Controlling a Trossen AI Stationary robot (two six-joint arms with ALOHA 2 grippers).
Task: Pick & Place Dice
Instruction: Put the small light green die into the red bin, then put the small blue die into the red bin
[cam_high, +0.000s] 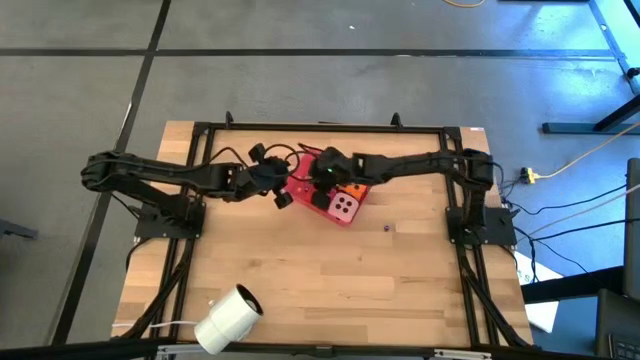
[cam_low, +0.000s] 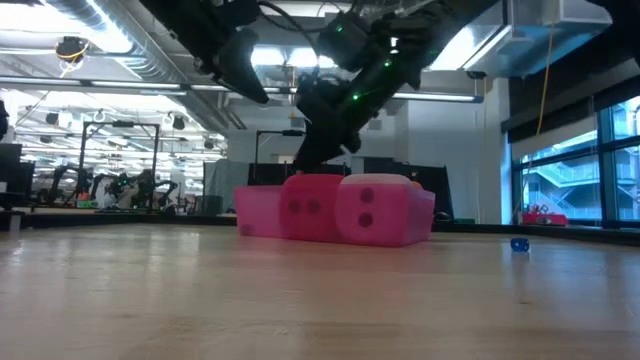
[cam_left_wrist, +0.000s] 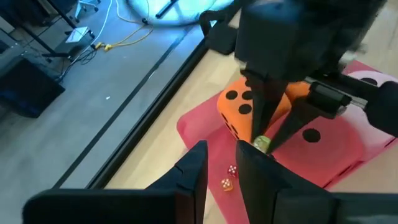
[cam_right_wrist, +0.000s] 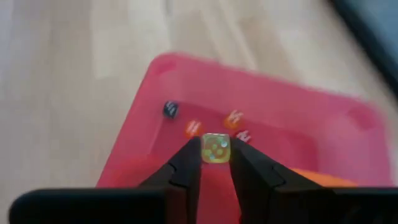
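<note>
Pale wood tabletop lies mostly bare on the near side, apart from a white roll at the near left edge. That leaves wide room there for either arm to swing. A blue bead sits alone to the right of the work, apart from it.

Farther in, at the middle of the tabletop, is a red tray. A pink cube rests at its near right corner and an orange cube sits inside it.

The right end effector hangs over the tray floor, clenched on a small yellow-green die pinched at its very fingertips. It probably holds the die low so that a release would drop it inside the rim. A few tiny dice lie scattered just beyond its tips.

The left end effector hovers just left of the tray. Its fingers are parted and empty, and it points at the other arm's tips. The two wrists are close together, so room above the tray is tight. The far edge of the tabletop is not far behind them.
</note>
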